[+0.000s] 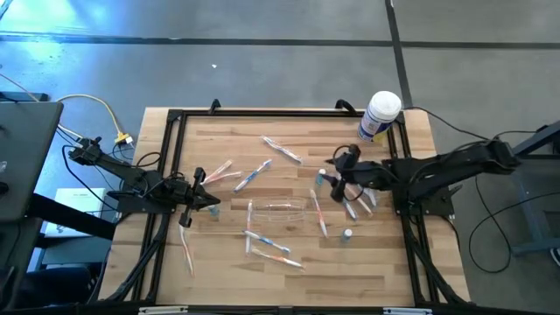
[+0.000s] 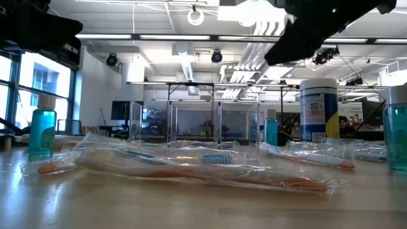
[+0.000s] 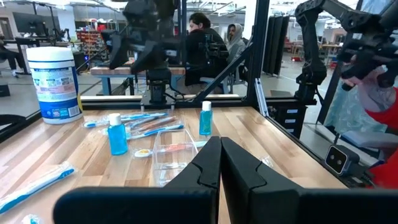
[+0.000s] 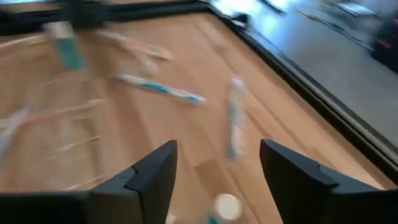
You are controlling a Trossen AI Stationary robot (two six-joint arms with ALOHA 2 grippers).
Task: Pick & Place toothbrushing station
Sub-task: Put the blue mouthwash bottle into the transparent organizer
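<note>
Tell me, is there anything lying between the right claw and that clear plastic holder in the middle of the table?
Yes. In the overhead view a wrapped toothbrush lies on the wood between the open right gripper and the clear holder. More toothbrushes lie scattered around the holder, but none visibly rests on it.

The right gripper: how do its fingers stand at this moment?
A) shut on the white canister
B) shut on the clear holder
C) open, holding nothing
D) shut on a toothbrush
C: in the right wrist view the right gripper shows two dark fingers spread apart, with a small white-capped bottle on the table showing between them, not held.
</note>
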